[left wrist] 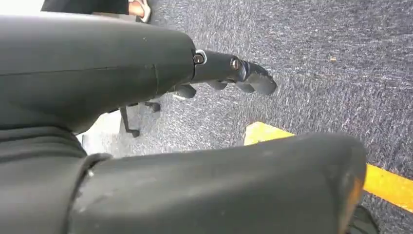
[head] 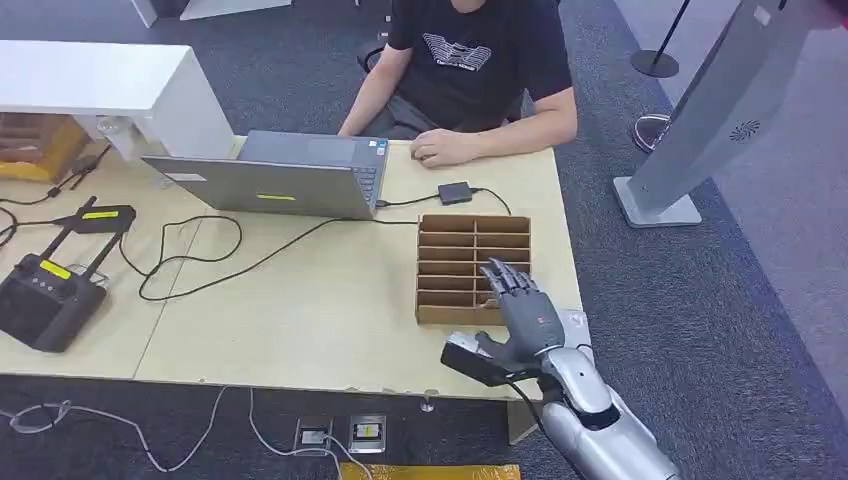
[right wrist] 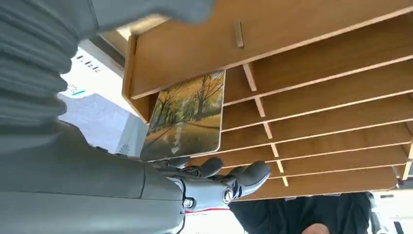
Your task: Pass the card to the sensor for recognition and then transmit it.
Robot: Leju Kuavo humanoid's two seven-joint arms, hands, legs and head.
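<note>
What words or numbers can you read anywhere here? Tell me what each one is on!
None can be read for sure.
Person's black T-shirt: white logo, lettering too small.
Laptop: stickers, blurred.
Black devices: yellow labels, too small.
White paper beside the wooden organizer: dark print, blurred.
Card by the right hand: a picture of autumn trees and a small pale mark, unreadable.

Open laptop (head: 280, 180), seated person (head: 470, 70), black radio (head: 45, 295), white shelf (head: 110, 85)
</note>
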